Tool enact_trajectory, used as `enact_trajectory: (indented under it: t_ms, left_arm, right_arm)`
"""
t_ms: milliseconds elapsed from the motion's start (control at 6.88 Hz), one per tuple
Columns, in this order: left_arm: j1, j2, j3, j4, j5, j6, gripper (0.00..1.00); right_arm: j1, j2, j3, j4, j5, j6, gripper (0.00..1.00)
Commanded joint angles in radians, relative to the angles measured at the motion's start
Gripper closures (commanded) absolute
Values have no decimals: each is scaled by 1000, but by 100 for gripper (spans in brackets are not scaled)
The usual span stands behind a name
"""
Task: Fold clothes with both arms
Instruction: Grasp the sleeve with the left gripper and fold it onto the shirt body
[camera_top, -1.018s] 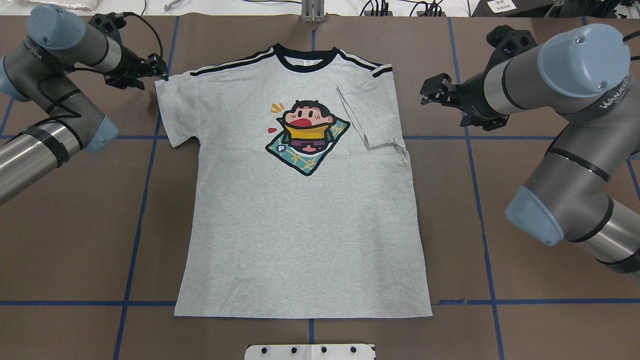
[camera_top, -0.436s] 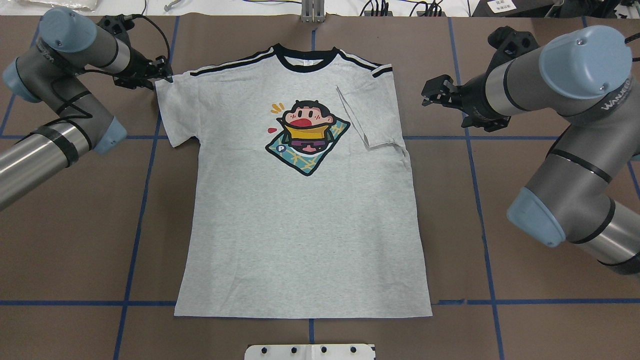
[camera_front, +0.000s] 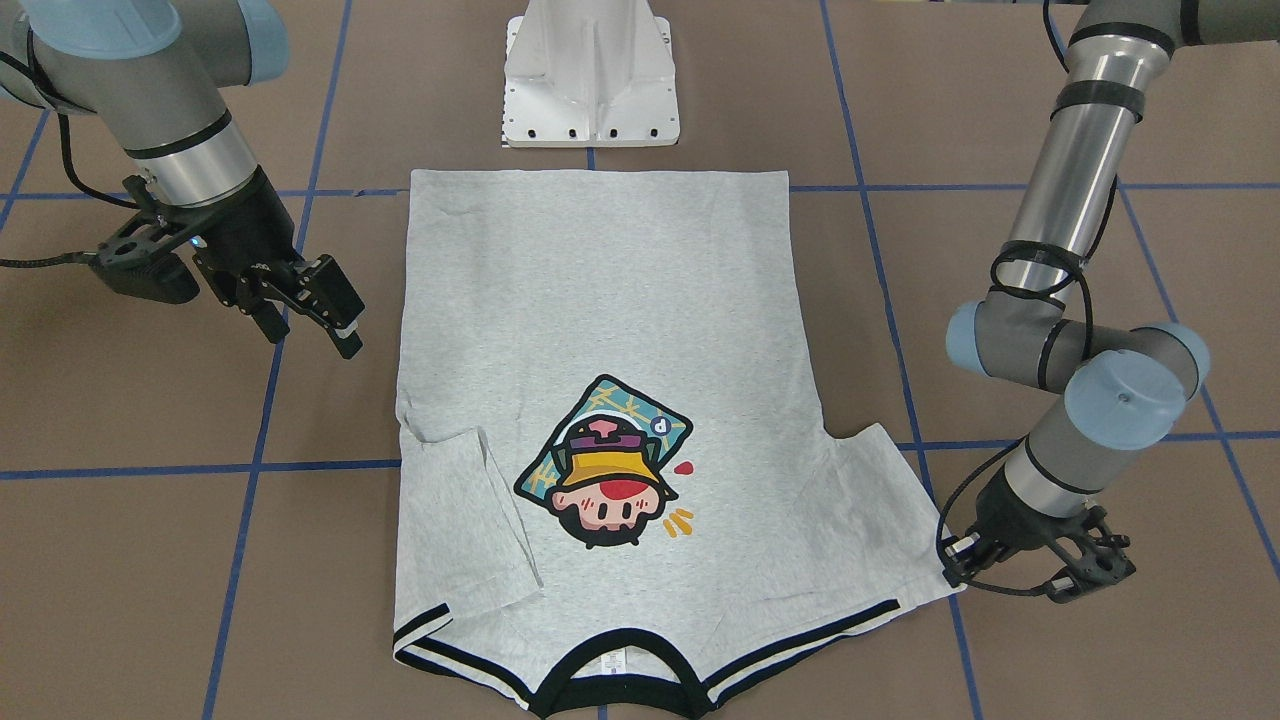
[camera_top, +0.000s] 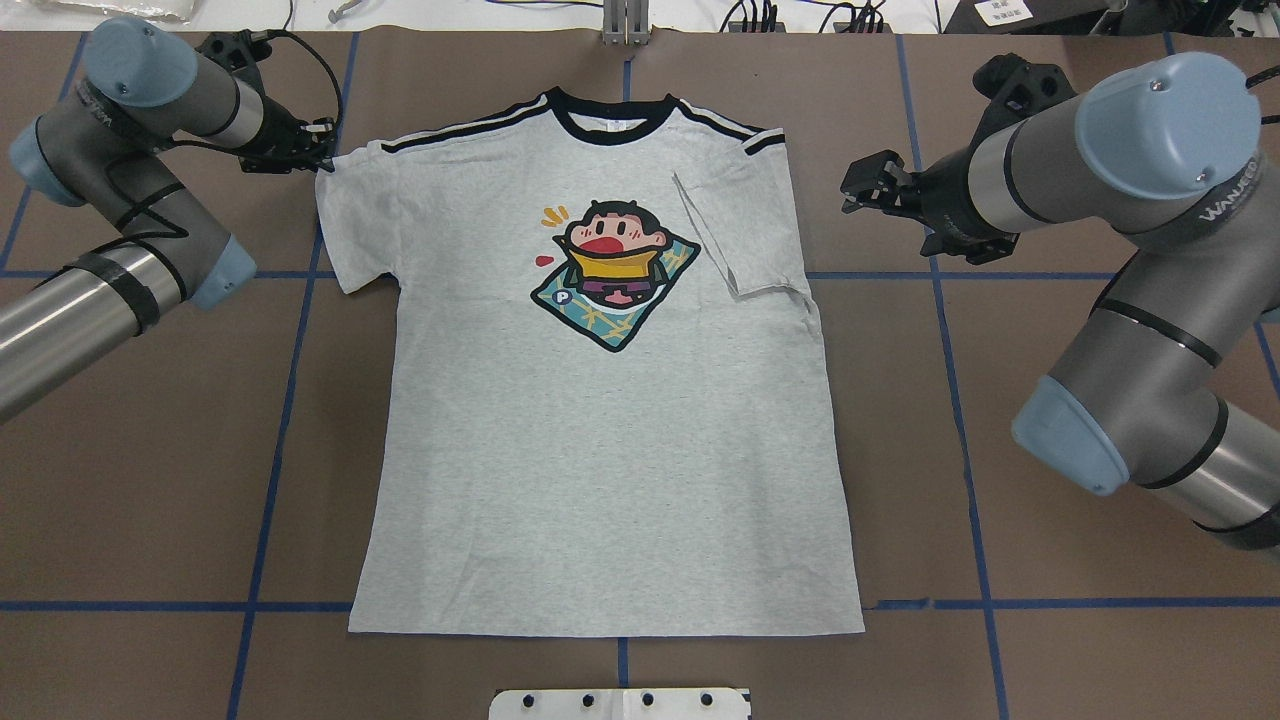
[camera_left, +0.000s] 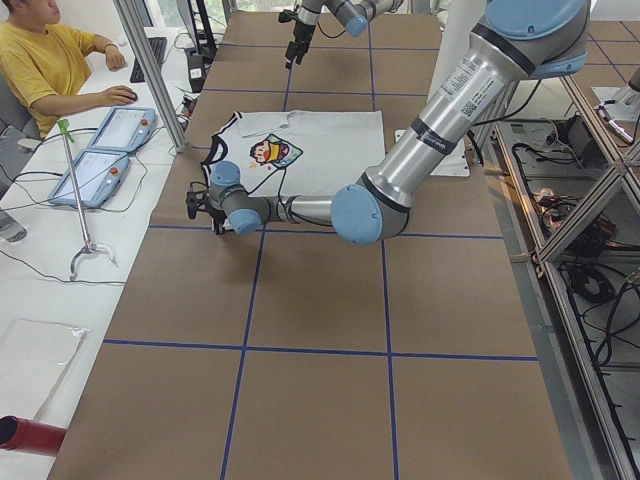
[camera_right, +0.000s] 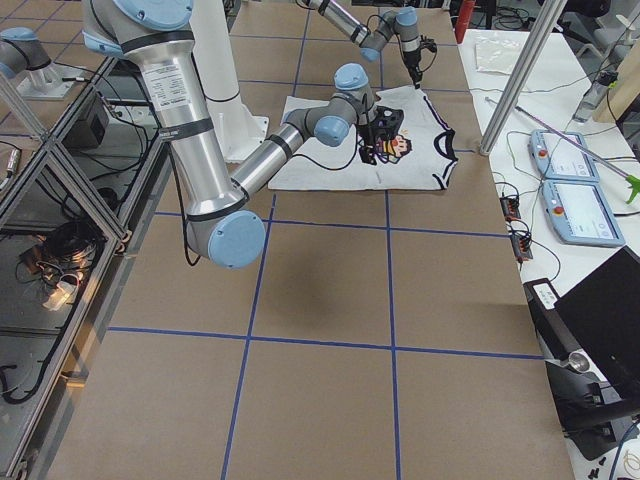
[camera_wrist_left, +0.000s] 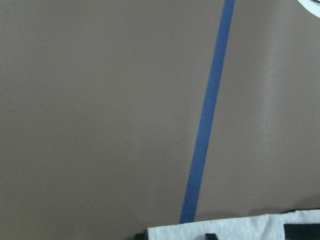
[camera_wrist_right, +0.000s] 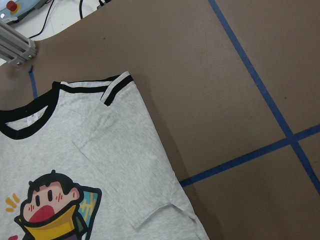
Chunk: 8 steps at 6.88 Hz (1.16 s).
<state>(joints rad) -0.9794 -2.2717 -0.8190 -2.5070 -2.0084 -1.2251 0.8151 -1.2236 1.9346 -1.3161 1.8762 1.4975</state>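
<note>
The grey T-shirt (camera_top: 600, 450) lies flat, face up, collar toward the far edge, cartoon print (camera_front: 603, 475) showing. Its sleeve on my right side (camera_top: 745, 235) is folded in over the body; the other sleeve (camera_top: 345, 220) is spread out. My left gripper (camera_top: 322, 160) is low at that sleeve's outer top corner (camera_front: 940, 575). In the left wrist view the sleeve edge (camera_wrist_left: 230, 229) lies between two dark fingertips (camera_wrist_left: 140, 235) that stand apart. My right gripper (camera_top: 858, 186) hangs open and empty over the bare table beside the folded sleeve, seen too in the front-facing view (camera_front: 320, 310).
The brown table carries a grid of blue tape lines (camera_top: 960, 400). The white pedestal base (camera_front: 592, 80) stands at the near edge by the hem. A person (camera_left: 40, 60) sits at a side desk with tablets (camera_left: 100, 150) and a metal post (camera_left: 150, 70).
My left gripper has moved right and down onto the spread sleeve's corner, and that corner has shifted slightly inward. The right arm has hardly moved.
</note>
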Motion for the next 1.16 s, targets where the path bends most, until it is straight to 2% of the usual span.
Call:
enact_trajectory:
  t_ms: [0,291,436,581,727,872,1018]
  left_arm:
    - [-24,1,-26,0,-1,27,100]
    - [-32,-5,-170,75,-15,-40,100]
    - [31,-9,-227,74,-7,-171,100]
    - [88,-56,-227,77,60,-235,100]
    - [164,-86,-215,80,167,-264,100]
    - [183,-100,-198,89,209,-289,100]
    - [200,-136,-137,85,265,-303,100]
  right_arm:
    - [-1,-2,0,0,-14,0,1]
    - [-1,-2,0,0,-26,1,1]
    - [-1,-5,0,0,-26,0,1]
    - [-1,-11,-2,0,-26,0,1]
    - [-4,-11,-6,0,-28,0,1]
    - [-8,-11,-9,0,-28,0,1]
    - [-13,-11,-12,0,-28,1,0]
